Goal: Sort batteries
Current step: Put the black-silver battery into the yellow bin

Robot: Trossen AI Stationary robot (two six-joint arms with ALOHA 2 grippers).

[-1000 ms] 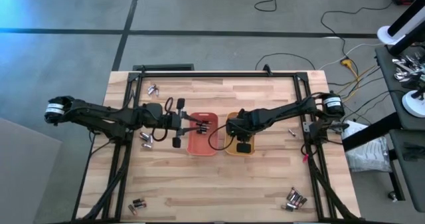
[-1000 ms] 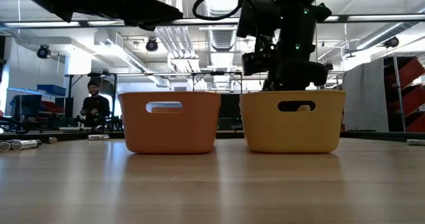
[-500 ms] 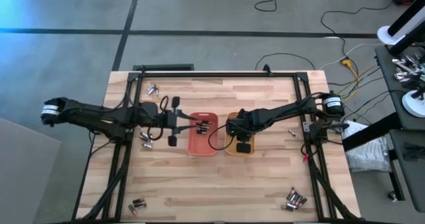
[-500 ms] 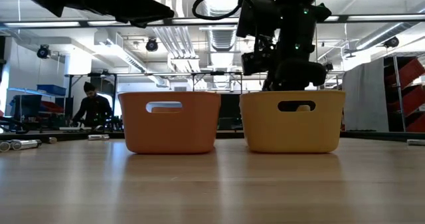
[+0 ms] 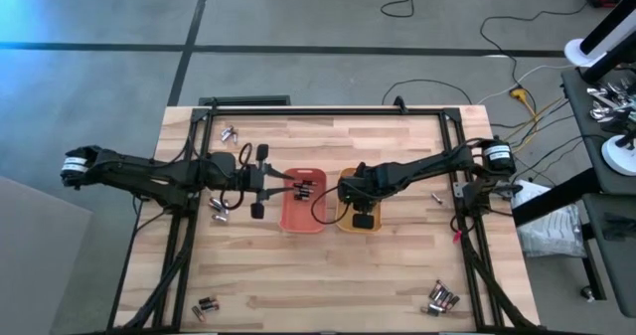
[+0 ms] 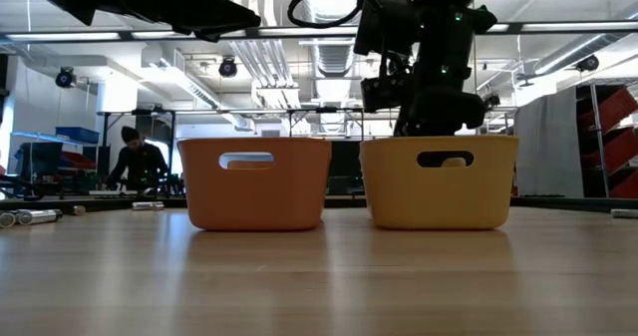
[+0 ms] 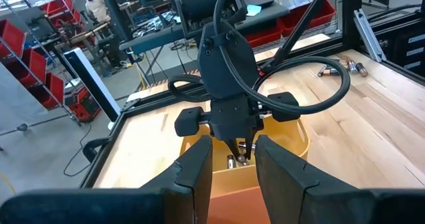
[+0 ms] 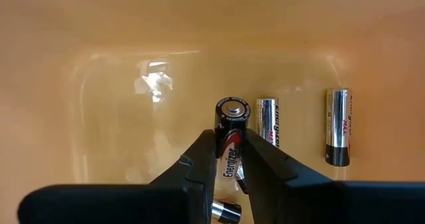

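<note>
Held battery: the right gripper (image 8: pixel 229 159) is down inside the yellow tray (image 5: pixel 345 221), its jaws clenched on a dark battery (image 8: pixel 230 132) across the body, the cap end poking out past the fingertips.
Tray floor: two silvery batteries (image 8: pixel 267 130) lie flat just beside the held one; a third end peeps below the jaws.
Handling: a judgement only, but the cell looks small, stiff and smooth, so it may roll or slip; a mid-body grip across the round suits it.
Room: the tray walls stand close around the jaws; lifting straight up looks the safest way out.
Left gripper: the left gripper (image 5: pixel 286 188) hovers at the orange tray (image 5: pixel 301 216), jaws parted and empty.
Farther off: loose batteries (image 5: pixel 443 298) lie near the worktop (image 5: pixel 397 275) corners, well apart from the trays.
</note>
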